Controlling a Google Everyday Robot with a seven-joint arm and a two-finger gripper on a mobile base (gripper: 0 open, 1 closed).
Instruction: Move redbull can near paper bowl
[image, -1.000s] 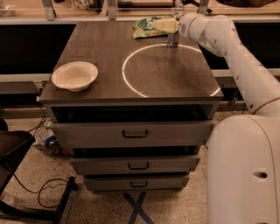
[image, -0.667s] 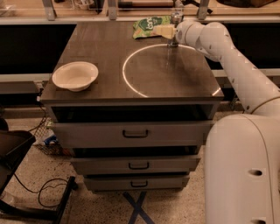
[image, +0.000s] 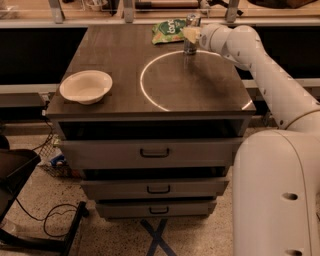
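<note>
Jaws now at can (image: 190, 46); dark tabletop (image: 120, 60)

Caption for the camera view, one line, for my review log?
Tool at the redbull can near the table far edge; paper bowl sits front-left.

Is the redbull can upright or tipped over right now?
Upright: the redbull can stands on its base on the table, far side, shiny top up. The claw is at its side.

gripper (image: 191, 34) at redbull can (image: 190, 47), far edge of table (image: 120, 60) | paper bowl (image: 86, 86) front-left, well apart
</note>
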